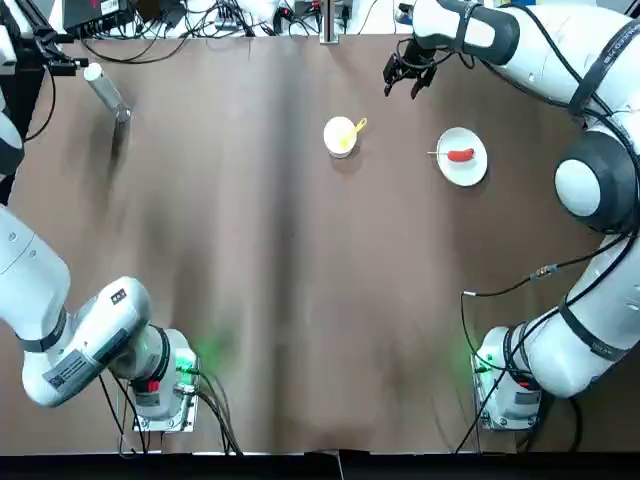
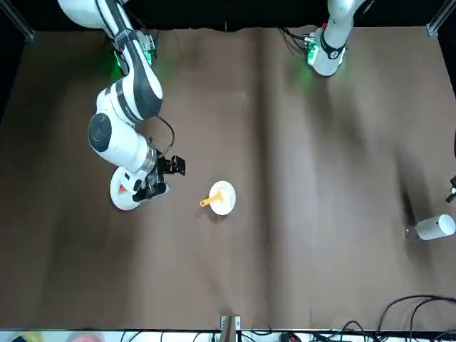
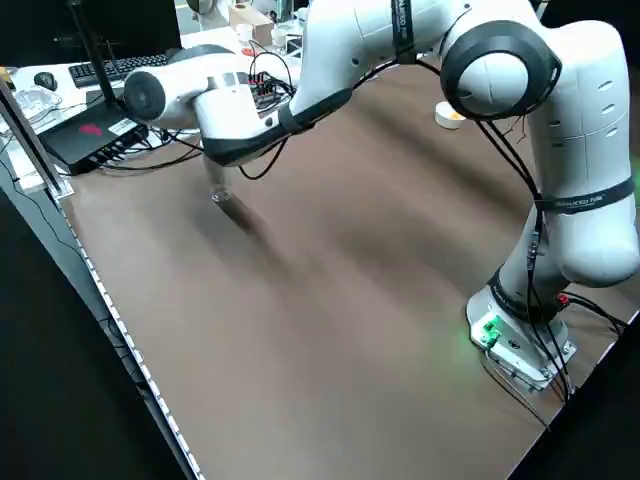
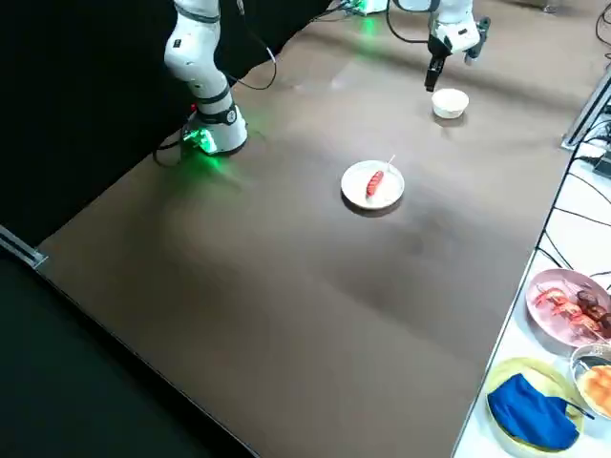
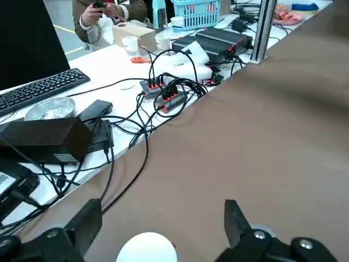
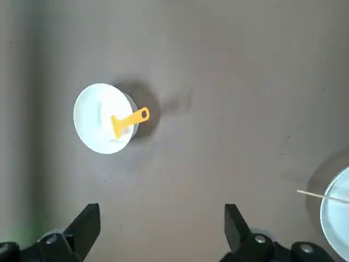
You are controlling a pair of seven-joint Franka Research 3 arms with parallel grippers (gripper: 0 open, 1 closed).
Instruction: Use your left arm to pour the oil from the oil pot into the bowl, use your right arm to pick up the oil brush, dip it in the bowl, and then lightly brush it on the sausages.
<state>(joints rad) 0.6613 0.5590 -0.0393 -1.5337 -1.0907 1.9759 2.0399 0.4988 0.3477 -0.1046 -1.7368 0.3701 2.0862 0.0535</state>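
Fingers of the right gripper (image 6: 158, 229) stand spread and empty, raised above the bare brown table (image 1: 300, 300) at its far side, between the small round white bowl (image 1: 339, 135) and the flat white plate (image 1: 475, 172) but beyond both. From the wrist view the short yellow-orange oil brush (image 6: 128, 121) rests with its head inside the bowl and its handle propped over the rim, a lie that leaves the handle free for a pinch. On the plate, well apart from the bowl, lies the small red sausage (image 1: 460, 154), its thin pale stick (image 1: 436, 153) pointing toward the bowl. Judged from this, the right arm is poised for the brush, with the brushing step not yet done. Fingers of the left gripper (image 5: 158, 229) are likewise parted; between them shows the round white top of the slim white oil pot (image 1: 104, 91), yet whether they touch it cannot be told. That pot sits near the table's far left corner, well apart from the bowl. Beyond the table edge are a black keyboard (image 5: 41, 90), tangled cables (image 5: 163, 93) and a person (image 5: 106, 13) at a white desk.
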